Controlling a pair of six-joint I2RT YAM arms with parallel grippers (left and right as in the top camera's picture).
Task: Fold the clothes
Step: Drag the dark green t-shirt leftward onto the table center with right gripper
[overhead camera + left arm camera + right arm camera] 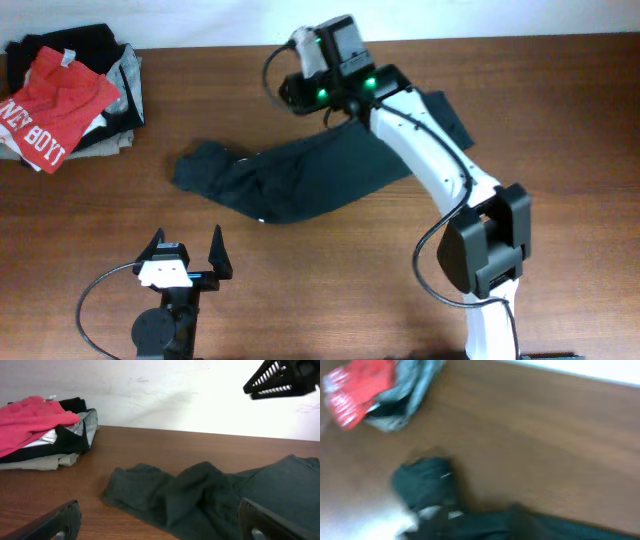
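The dark blackish-green T-shirt (300,180) lies crumpled in a long band across the middle of the table, plain side showing. It also shows in the left wrist view (200,495) and, blurred, at the bottom of the right wrist view (555,527). My right gripper (335,108) is over the shirt's far edge, its fingers pointing left out past the wrist. The right wrist view is too blurred to show the jaws. My left gripper (185,250) is open and empty, on the near side of the shirt, pointing at it (160,527).
A pile of folded garments with a red white-lettered shirt (55,100) on top sits at the far left corner; it also shows in the left wrist view (25,420) and the right wrist view (355,387). A white wall runs along the table's far edge.
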